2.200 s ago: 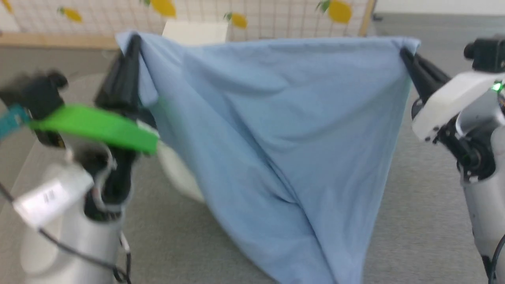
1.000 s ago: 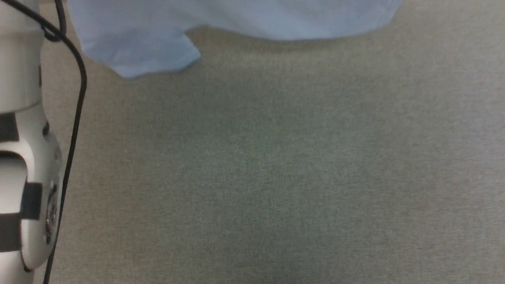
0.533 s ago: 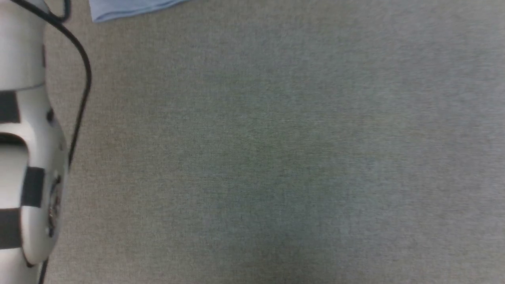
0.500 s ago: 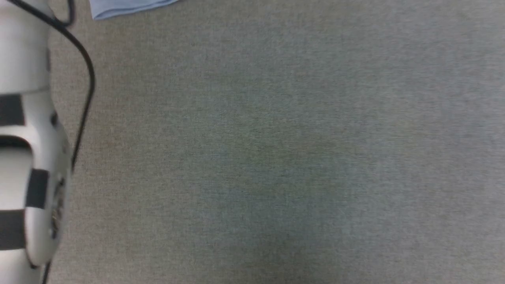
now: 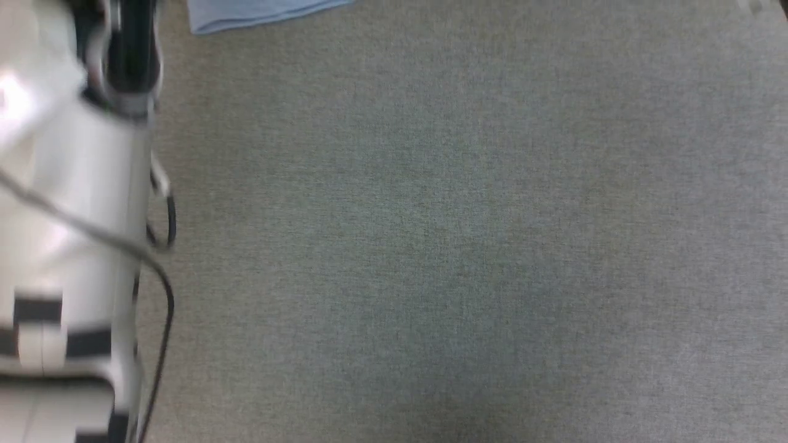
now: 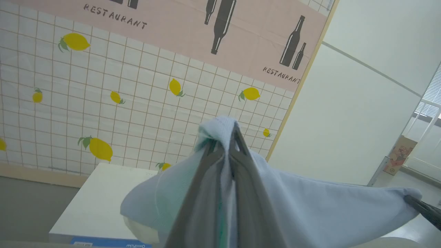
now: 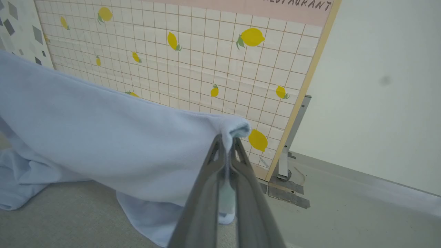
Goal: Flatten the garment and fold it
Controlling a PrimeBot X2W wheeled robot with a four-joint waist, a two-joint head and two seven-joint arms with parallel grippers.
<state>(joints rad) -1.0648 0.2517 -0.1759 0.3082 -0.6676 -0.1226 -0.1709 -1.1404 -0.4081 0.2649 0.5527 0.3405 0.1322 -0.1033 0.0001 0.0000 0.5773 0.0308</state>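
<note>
Garment (image 7: 103, 137) | clamped: left gripper (image 6: 225, 144); right gripper (image 7: 228, 141) | bottom seemingly on grey surface (image 5: 431, 246)

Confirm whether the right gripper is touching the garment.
Touching. Right wrist view: the right gripper pinches a bunched corner of the garment between its shut fingers.

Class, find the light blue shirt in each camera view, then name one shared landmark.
Head view: the shirt is a strip at the top edge, left of centre.
Left wrist view: pinched in the left gripper, spreading to the lower right.
Right wrist view: pinched in the right gripper, draping left.
Shared landmark: the lemon-tiled wall, in both wrist views.
</note>
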